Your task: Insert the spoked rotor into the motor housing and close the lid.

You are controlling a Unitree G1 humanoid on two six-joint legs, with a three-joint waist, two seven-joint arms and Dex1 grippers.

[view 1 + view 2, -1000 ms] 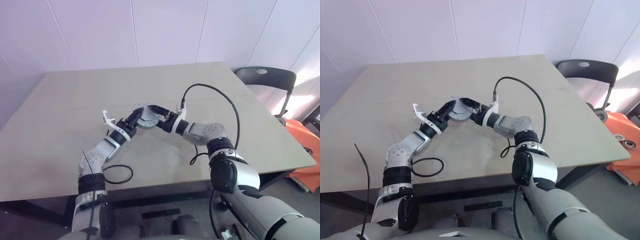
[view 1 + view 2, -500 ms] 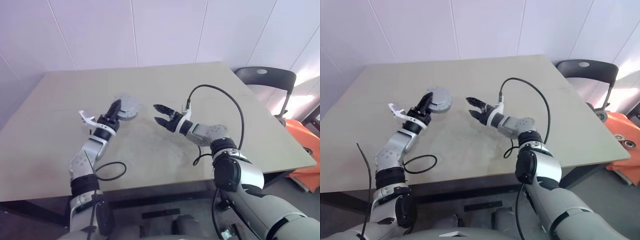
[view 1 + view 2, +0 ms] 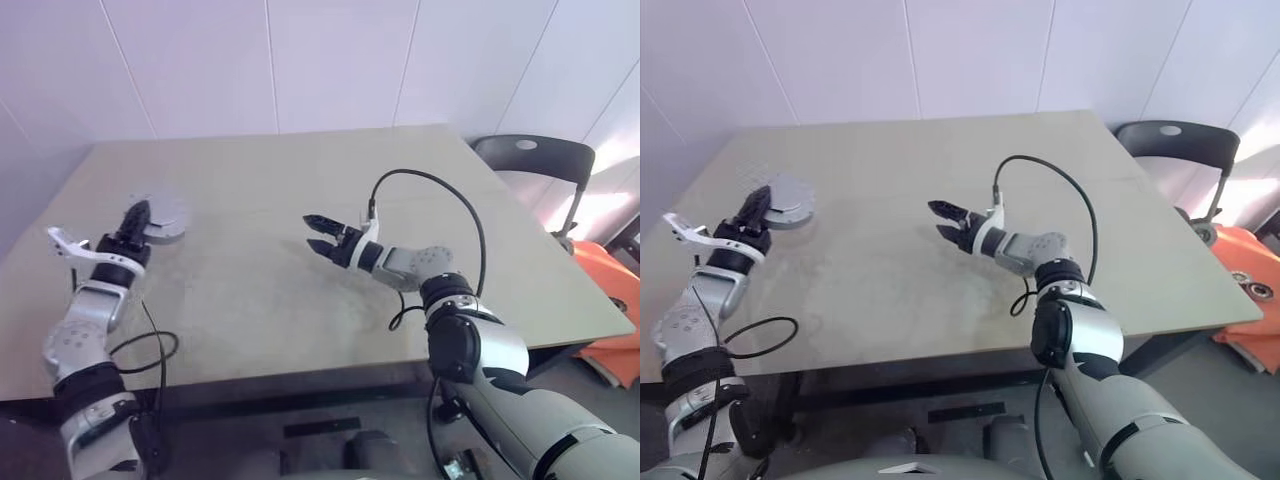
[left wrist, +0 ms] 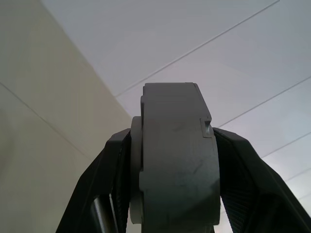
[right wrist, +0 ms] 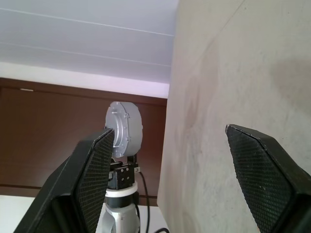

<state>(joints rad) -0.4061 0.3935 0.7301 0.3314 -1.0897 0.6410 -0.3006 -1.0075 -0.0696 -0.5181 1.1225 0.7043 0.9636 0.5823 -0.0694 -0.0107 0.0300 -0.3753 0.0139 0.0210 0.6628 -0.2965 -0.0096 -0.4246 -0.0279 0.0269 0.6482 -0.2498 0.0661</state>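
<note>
The left jaws point(image 3: 140, 216) grip a round grey metal unit by its rim, one black finger point(image 4: 107, 170) on each side, as the left wrist view shows edge-on. This looks like the motor housing point(image 3: 163, 219) with its lid on, though the views are too small to make out a seam or the rotor inside. The right jaws point(image 3: 314, 233) stand wide apart and hold nothing.

A second ago both grippers met at the middle of the pale surface point(image 3: 330, 170), working together on the unit. Since then the left arm has swung far out to the robot's left, carrying the unit with it, and the right jaws have let go and stayed near the centre. That suggests the assembly step is likely over and the unit is being carried aside or held up for a look.

The left arm is stretched outward over the left edge of the surface, forearm raised, jaws pointing forward and slightly upward, the unit lifted off the surface. The right arm reaches forward across the middle, jaws level and aimed toward the left, hovering just above the bare top. A black cable point(image 3: 430, 190) loops over its wrist.
</note>
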